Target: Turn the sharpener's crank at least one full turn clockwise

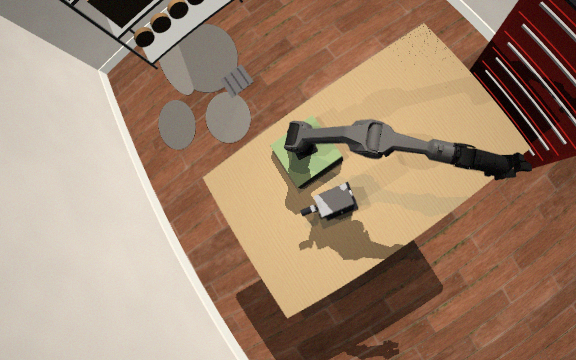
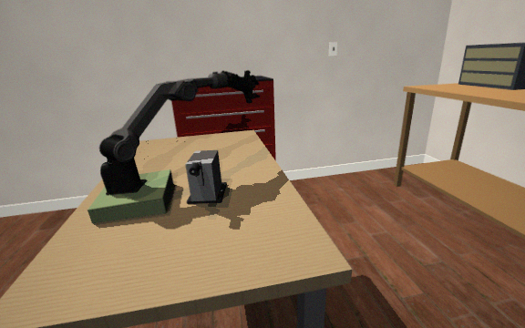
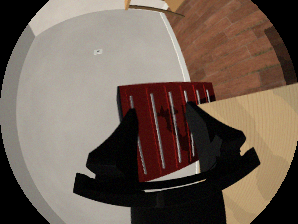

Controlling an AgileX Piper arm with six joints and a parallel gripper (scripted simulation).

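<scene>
The grey pencil sharpener [image 1: 337, 200] [image 2: 204, 178] stands upright near the middle of the wooden table [image 1: 418, 90] [image 2: 176, 264]. Its small black crank [image 1: 312, 209] [image 2: 199, 172] sticks out of the side that faces the front-left of the table. My gripper [image 1: 523, 164] [image 2: 247, 82] [image 3: 161, 112] is open and empty, stretched far out past the table's far edge, high in the air before the red drawer cabinet [image 1: 553, 65] [image 2: 226, 109] [image 3: 166, 129]. It is far from the sharpener. The sharpener does not show in the wrist view.
The arm's base stands on a green block [image 1: 325, 162] [image 2: 130, 202] just beside the sharpener. A wooden shelf unit [image 2: 481, 137] stands at the right of the room, with a dark drawer box [image 2: 499, 66] on top. Grey round shapes [image 1: 208, 60] lie on the floor by the wall.
</scene>
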